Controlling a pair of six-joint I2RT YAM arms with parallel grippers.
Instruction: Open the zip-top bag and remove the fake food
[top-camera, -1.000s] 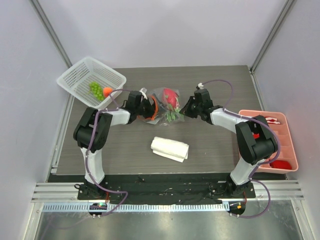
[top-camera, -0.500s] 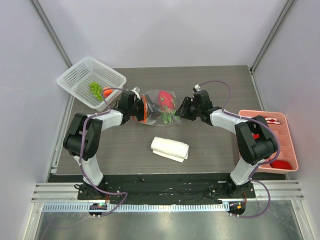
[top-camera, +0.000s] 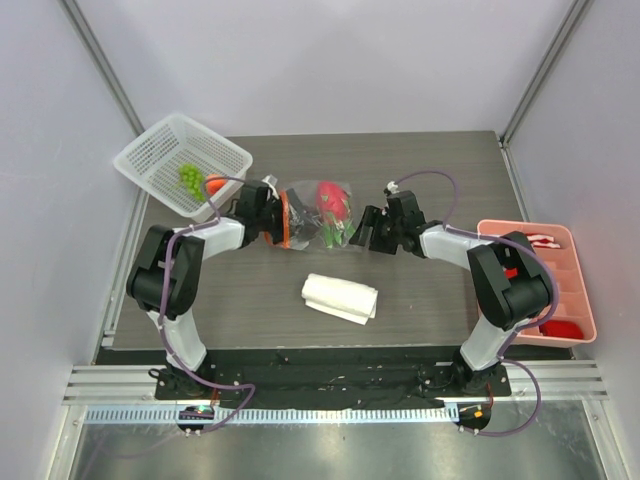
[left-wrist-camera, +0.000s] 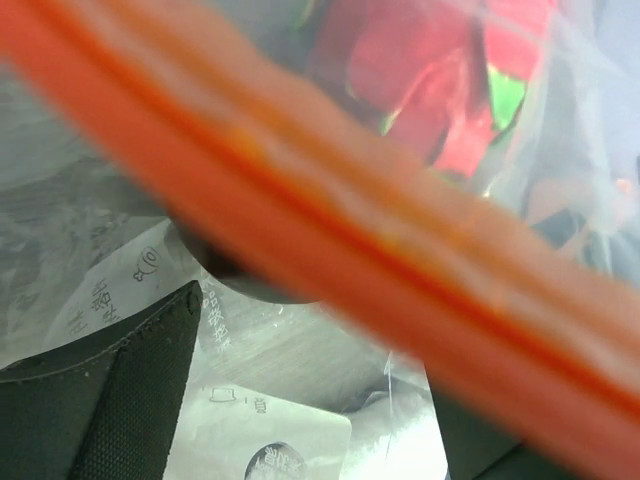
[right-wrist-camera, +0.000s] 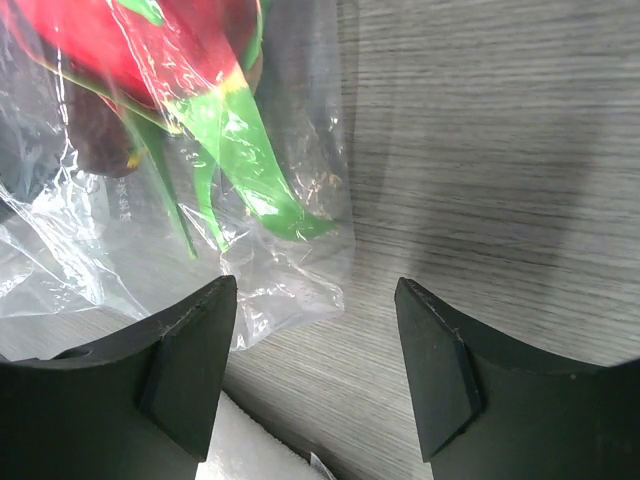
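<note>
Right wrist view: the right gripper (right-wrist-camera: 315, 300) stands open and empty just right of the zip-top bag (right-wrist-camera: 285, 250), which lies mid-table between both grippers. Whether the left gripper (top-camera: 274, 216) holds its orange zipper strip (left-wrist-camera: 330, 230), I cannot tell. Likely light, slippery film; pinch the stiffer strip.

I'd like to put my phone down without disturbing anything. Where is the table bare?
Bare table runs along the back, behind the zip-top bag, from the basket rightwards. Another patch lies between the white cloth and the right arm. The middle is crowded: the left gripper and right gripper flank the bag.
</note>
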